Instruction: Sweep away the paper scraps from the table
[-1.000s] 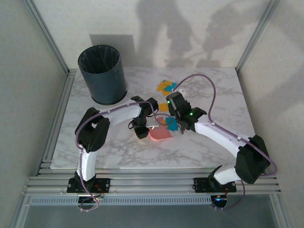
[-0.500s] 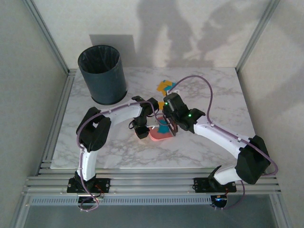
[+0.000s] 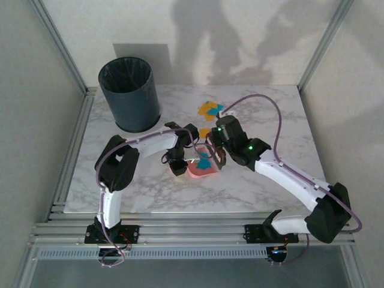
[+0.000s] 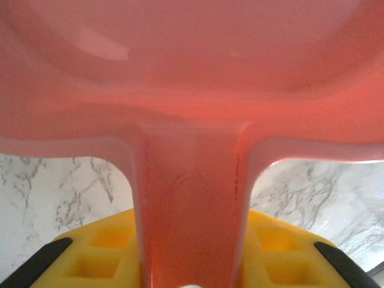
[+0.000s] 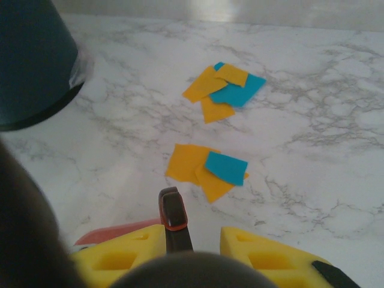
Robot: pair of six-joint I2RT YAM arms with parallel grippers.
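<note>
At mid-table [image 3: 270, 120], the left gripper [image 4: 191, 258] is clamped on the pan [image 4: 192, 72] by its handle, and the right gripper [image 5: 192, 246] is closed on a brush [image 5: 171, 219]. Sweeping looks part done, with teal paper already in the pan. Next, I judge, the brush must reach behind the nearer pile and drag it panward. Scraps [image 5: 207, 168] lie in two piles: about three near, four beyond. One pan, one brush, one bin [image 3: 129, 93].

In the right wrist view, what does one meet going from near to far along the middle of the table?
The right pincer shut on a dark handle → nearer paper scraps → farther paper scraps.
</note>
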